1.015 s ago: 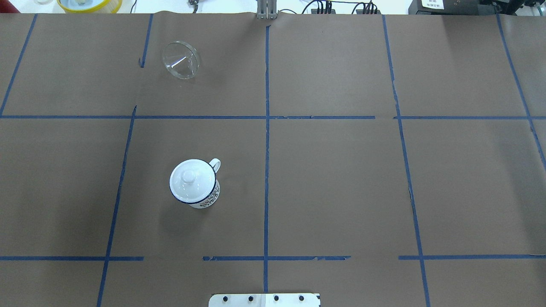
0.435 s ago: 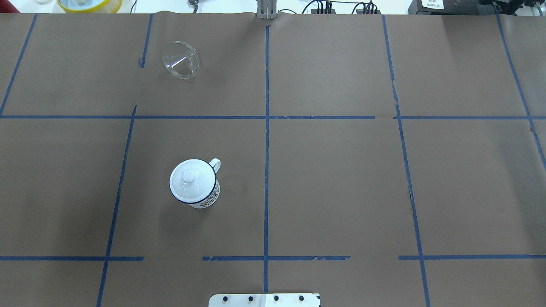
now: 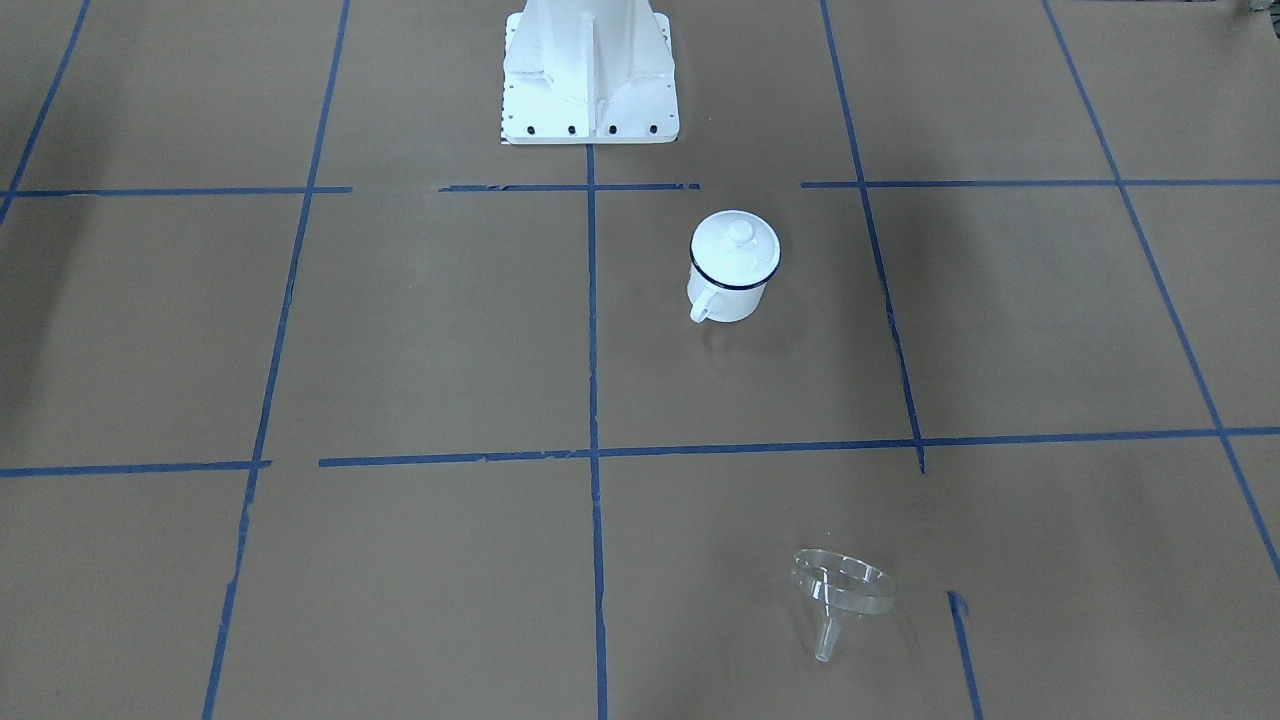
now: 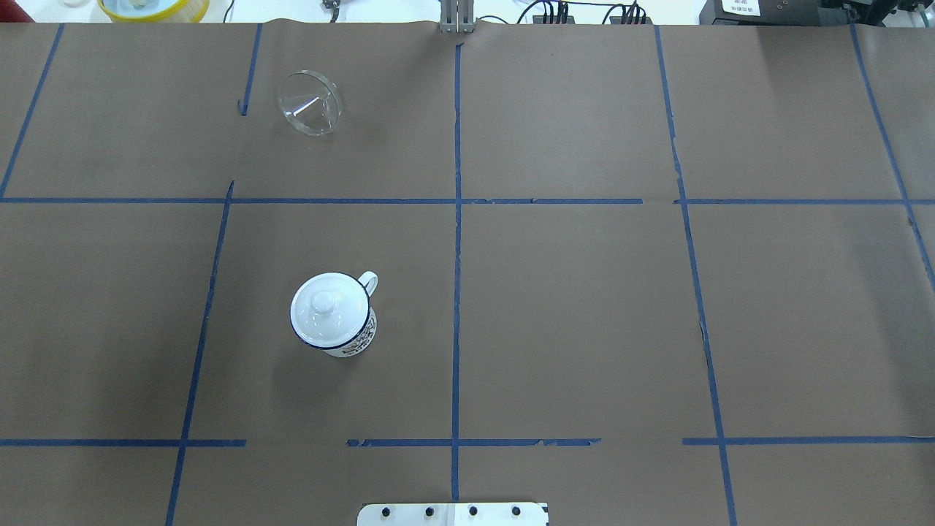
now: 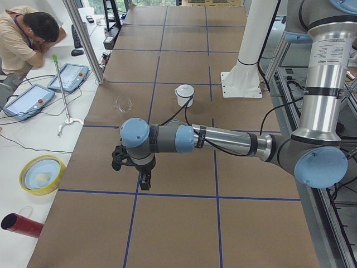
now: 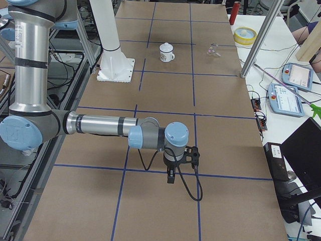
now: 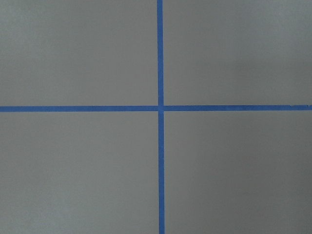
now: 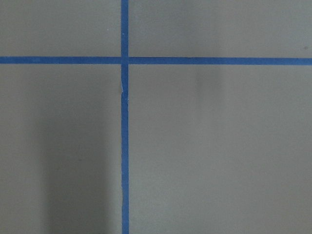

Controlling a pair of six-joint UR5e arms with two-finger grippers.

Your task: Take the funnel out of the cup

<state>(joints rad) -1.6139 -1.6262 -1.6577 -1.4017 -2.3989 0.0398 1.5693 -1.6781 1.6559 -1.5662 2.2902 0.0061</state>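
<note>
The clear funnel (image 4: 310,102) lies on its side on the brown table, far from the cup, spout towards the operators' side (image 3: 840,592). The white cup (image 4: 343,336) with a dark blue rim stands upright with a white knobbed lid (image 4: 321,307) on it; it also shows in the front view (image 3: 733,290). My left gripper (image 5: 144,181) hangs over the table's left end and my right gripper (image 6: 171,176) over its right end, both far from cup and funnel. They show only in the side views, so I cannot tell whether they are open or shut. The wrist views show only table and tape.
Blue tape lines (image 4: 456,219) cross the brown paper. The robot's white base (image 3: 588,75) stands at the near edge. A yellow bowl (image 5: 40,174), a red cylinder (image 5: 22,225), teach pendants (image 5: 68,77) and a seated person (image 5: 25,39) are beyond the far edge.
The funnel has wobbled very slightly in place. The cup has not moved.
</note>
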